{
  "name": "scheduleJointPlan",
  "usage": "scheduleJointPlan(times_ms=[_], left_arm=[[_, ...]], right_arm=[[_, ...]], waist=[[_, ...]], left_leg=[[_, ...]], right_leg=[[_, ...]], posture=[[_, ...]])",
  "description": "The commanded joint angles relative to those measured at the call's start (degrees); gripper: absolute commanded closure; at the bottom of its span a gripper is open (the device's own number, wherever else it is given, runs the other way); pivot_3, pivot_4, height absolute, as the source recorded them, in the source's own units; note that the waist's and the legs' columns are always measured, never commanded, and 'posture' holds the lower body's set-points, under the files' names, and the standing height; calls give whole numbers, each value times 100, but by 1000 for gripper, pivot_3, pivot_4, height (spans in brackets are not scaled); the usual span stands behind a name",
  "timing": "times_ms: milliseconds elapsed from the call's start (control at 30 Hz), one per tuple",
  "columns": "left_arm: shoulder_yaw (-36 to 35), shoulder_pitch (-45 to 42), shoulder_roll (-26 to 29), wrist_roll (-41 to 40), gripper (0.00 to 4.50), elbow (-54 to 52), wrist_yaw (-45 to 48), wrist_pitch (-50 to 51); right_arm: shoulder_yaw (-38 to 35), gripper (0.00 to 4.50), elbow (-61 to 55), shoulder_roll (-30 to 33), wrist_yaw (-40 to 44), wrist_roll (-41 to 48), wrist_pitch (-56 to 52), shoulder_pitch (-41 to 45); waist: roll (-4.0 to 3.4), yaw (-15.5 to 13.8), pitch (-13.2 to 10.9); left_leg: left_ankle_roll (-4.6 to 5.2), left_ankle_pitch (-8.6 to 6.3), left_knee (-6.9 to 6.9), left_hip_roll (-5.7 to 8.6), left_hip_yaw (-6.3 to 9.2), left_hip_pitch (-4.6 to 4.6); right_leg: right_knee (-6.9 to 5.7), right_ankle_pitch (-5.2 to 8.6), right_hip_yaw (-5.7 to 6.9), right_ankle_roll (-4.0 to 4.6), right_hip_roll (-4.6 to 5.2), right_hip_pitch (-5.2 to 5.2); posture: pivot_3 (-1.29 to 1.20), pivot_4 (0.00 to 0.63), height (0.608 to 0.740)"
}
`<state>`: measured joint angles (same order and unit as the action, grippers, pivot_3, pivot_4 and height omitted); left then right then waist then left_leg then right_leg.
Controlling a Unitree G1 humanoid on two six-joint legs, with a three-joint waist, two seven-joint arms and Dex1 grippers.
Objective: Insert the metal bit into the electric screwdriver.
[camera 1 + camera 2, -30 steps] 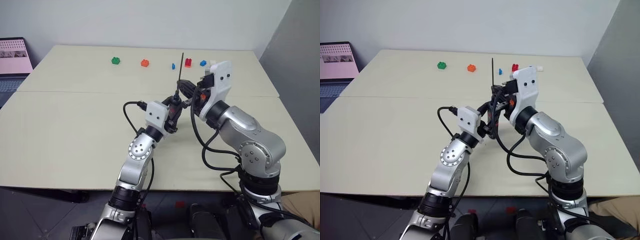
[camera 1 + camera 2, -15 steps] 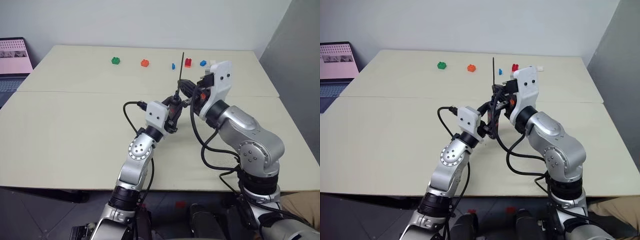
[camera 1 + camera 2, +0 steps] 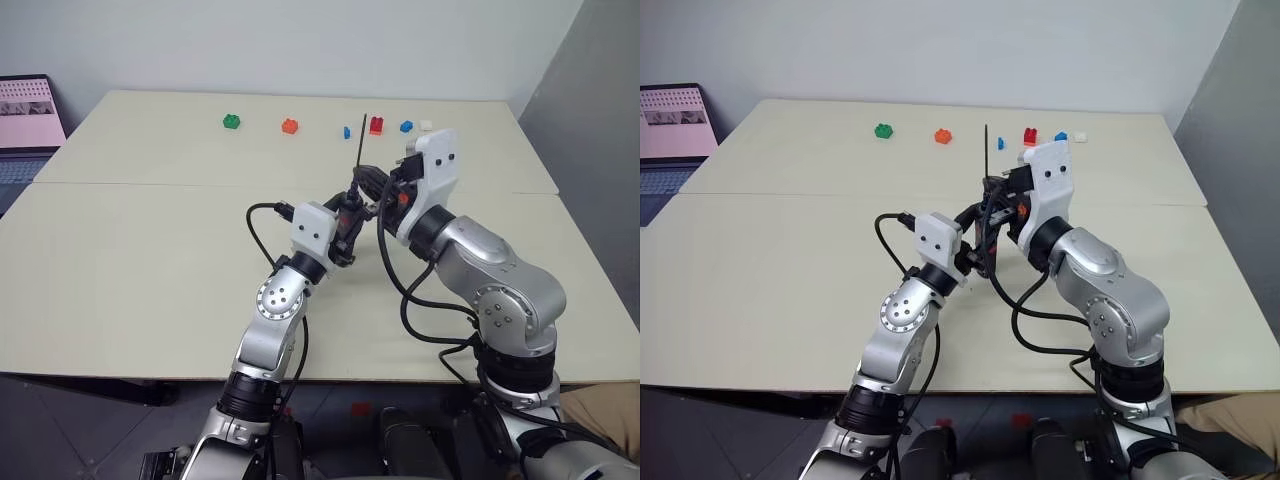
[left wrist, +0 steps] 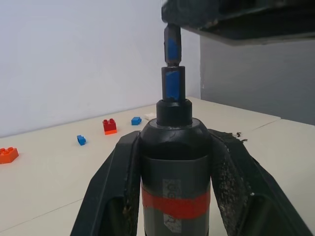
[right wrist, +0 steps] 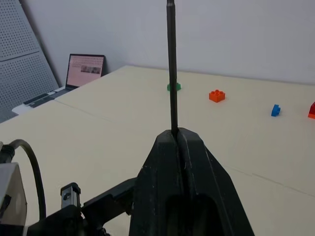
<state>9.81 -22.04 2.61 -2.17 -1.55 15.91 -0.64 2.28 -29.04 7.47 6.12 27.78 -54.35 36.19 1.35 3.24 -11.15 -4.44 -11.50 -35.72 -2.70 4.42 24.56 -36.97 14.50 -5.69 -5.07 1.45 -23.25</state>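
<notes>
Our left tool clamps the electric screwdriver; our right tool pinches the metal bit above it. Any tilt could jam the bit.

Coloured toy bricks on table; laptop beside.

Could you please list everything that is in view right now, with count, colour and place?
Table: one, beige, under everything.
Toy bricks: green, orange, red, two blue, white, along the far edge.
Laptop: one, open, beyond the table's left edge.
Electric screwdriver: one, black with red band and blue tip, upright in the left gripper.
Metal bit: one, dark grey, upright in the right gripper.
Left gripper: jaws shut on the screwdriver.
Right gripper: jaws shut on the bit.
</notes>
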Motion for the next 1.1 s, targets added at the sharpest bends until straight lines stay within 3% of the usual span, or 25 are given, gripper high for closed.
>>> scheduleJointPlan(times_ms=[33, 267, 300, 333, 600, 667, 867, 967, 1100], left_arm=[[3, -4, 16, 50, 2866, -42, 1, -54], [-2, -18, 27, 52, 2866, -31, 15, -55], [-2, -19, 26, 52, 2866, -29, 16, -57], [-3, -20, 26, 53, 2866, -28, 17, -58], [-23, -37, 62, 36, 2866, -76, 62, -48], [-103, -195, 216, 45, 2866, -220, 149, -30], [-238, -963, 1048, 410, 2867, -189, 424, 262], [25, -1875, 2079, 779, 2867, 397, 1448, 702], [847, -2813, 2876, 1145, 2867, 1545, 3067, 812]], right_arm=[[-55, 4500, -225, -47, -38, 70, -84, 36], [-217, 4500, -284, -129, 49, 255, -41, 71], [-263, 4087, -290, -149, 51, 275, -22, 73], [-293, 4018, -291, -162, 48, 292, -14, 75], [-682, 2137, -290, 4, 267, 561, 209, 219], [-873, 1636, -260, 404, 506, 539, 311, 172], [-1219, 1589, -171, 1473, 1194, 637, 406, -86], [-1366, 1589, -189, 2677, 2391, 575, 761, -389], [-1417, 1589, -404, 4051, 4178, 953, 1154, -638]], waist=[[0, 0, 0], [0, 0, 0], [0, 0, 0], [0, 0, 0], [0, 0, 0], [0, 0, 0], [1, 0, -2], [0, -39, -5], [-3, -28, -8]], left_leg=[[0, 0, 0, 0, 0, 0], [0, 0, -1, 0, 0, 0], [0, 0, -1, 0, 0, 0], [0, 0, -1, 0, 0, 0], [0, 0, -1, 0, 0, 0], [0, 0, -1, 0, 0, 0], [1, 0, -1, 0, 2, 8], [1, 0, 0, 0, 2, 18], [0, -1, 5, 2, -3, 22]], right_leg=[[0, 0, 0, 0, 0, 0], [-1, 0, 0, 0, 0, 0], [-1, 0, 0, 0, 0, 0], [-1, -2, 0, -3, 0, 0], [-1, -3, 0, -5, 0, 1], [0, -2, 0, -3, 0, 1], [0, 0, 1, 1, -1, -5], [3, -4, 5, -8, -1, -11], [15, 1, 2, -8, 2, -15]], posture=[[0, 150, 740], [0, 150, 740], [0, 150, 740], [0, 150, 740], [0, 150, 740], [0, 150, 740], [0, 150, 740], [0, 150, 740], [0, 150, 740]])
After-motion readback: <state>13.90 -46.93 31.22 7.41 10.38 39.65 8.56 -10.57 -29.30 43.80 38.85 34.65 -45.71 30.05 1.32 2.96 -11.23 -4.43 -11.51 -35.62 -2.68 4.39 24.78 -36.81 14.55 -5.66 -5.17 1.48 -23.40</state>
